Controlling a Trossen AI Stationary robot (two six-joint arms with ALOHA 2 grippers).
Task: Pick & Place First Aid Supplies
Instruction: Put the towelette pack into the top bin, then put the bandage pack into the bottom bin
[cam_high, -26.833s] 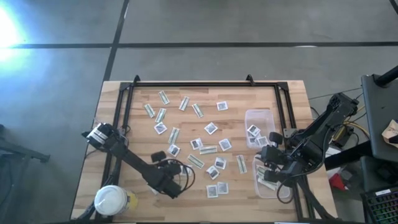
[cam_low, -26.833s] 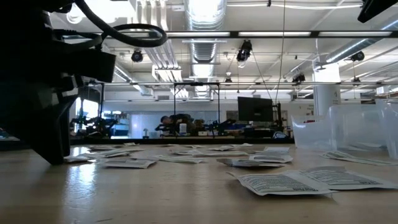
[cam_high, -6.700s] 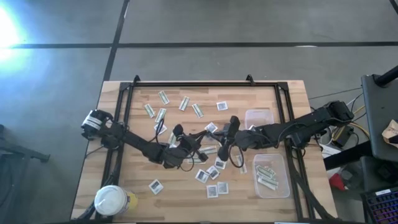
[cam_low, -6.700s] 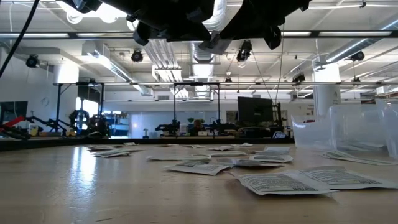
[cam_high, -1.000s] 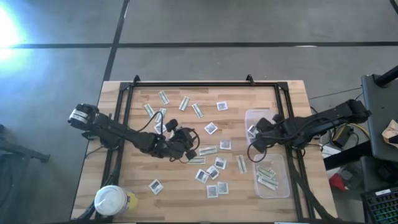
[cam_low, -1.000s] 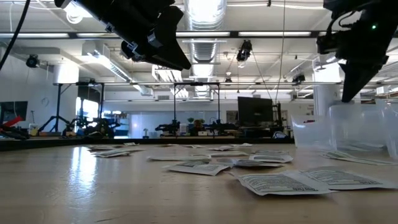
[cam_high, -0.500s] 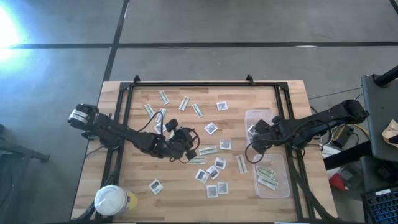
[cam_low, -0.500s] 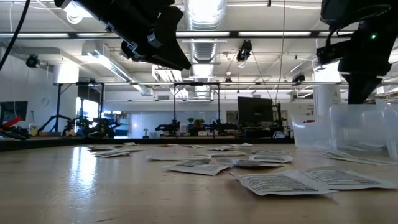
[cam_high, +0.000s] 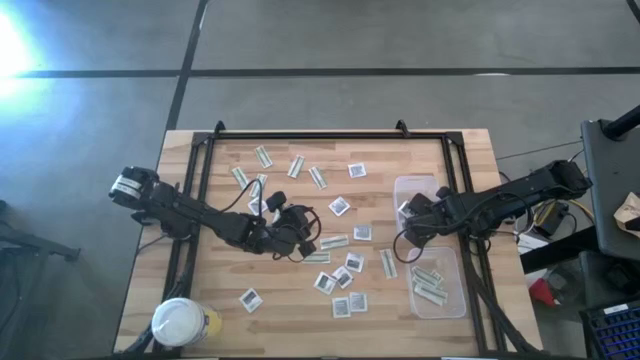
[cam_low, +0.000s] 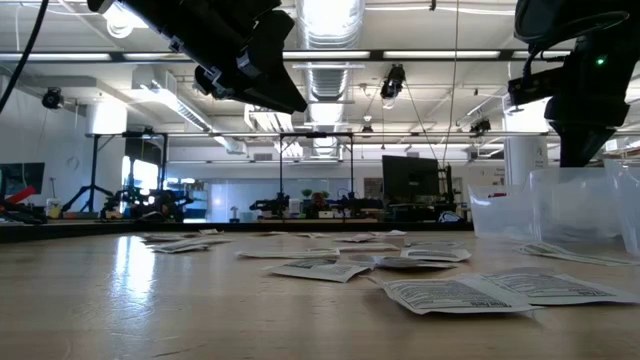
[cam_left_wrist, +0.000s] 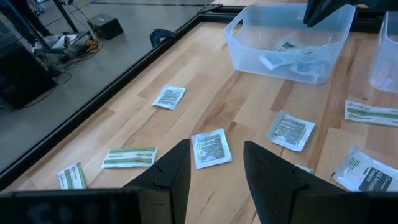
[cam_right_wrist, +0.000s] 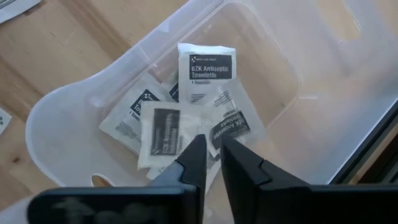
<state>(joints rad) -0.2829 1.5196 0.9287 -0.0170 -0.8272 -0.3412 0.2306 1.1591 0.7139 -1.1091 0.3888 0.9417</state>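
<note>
Several square white packets (cam_right_wrist: 163, 127) already lie in the clear tub (cam_high: 417, 187) at 3 o'clock, where the right gripper (cam_right_wrist: 210, 151) hovers, fingers near-closed and apparently empty; lift clear before re-reaching, while left gripper (cam_left_wrist: 214, 163), fingers spread, waits mid-table.

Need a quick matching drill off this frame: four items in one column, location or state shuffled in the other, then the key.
Items
1. left pincer
2. right pincer
3. white-lidded jar
4. far clear tub

Places or states
A. near-left corner of the table
B. open, empty, above a square white packet
C. holds several square white packets
D. fingers close together, over the far tub

Pairs: 1-B, 2-D, 3-A, 4-C
</note>
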